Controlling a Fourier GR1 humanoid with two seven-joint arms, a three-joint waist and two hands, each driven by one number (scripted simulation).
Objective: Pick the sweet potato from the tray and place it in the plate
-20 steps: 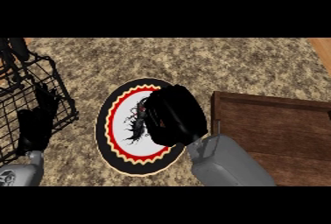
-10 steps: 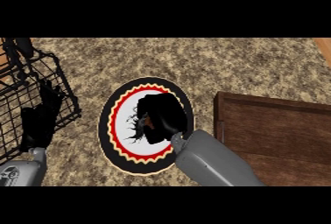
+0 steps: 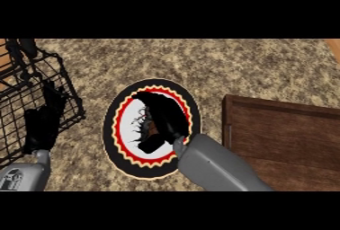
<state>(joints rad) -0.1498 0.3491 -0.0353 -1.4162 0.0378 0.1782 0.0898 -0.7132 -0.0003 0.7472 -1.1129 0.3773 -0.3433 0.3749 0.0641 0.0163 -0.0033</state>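
No brand, label or writing readable anywhere that I can see.

Counter [image 3: 219, 63] is speckled beige-brown granite-look stone. The plate [image 3: 117, 117] is round, sitting mid-counter: black outer band, red ring with a yellow zigzag edge, pale grey-white centre.

My right hand [image 3: 161, 117] is black and sits over the plate's centre, grey forearm coming in from the lower edge. Fingers look curled downward, and there's a small brownish-orange patch under the palm, but I cannot tell if they are clamped on anything or just hovering together.

Sweet potato: not clearly visible. That brownish patch may be it, over the plate's middle, mostly hidden by the hand.

Tray [image 3: 285, 139] is dark brown wood with a raised rim and plank grain, rectangular, at the counter's right edge, just beside the plate but not touching it.

Black wire basket [image 3: 40, 96] sits at the counter's left edge, open grid mesh.

My left hand [image 3: 41, 128] rests at the lower left in front of the basket, fingers straight and pointing up.
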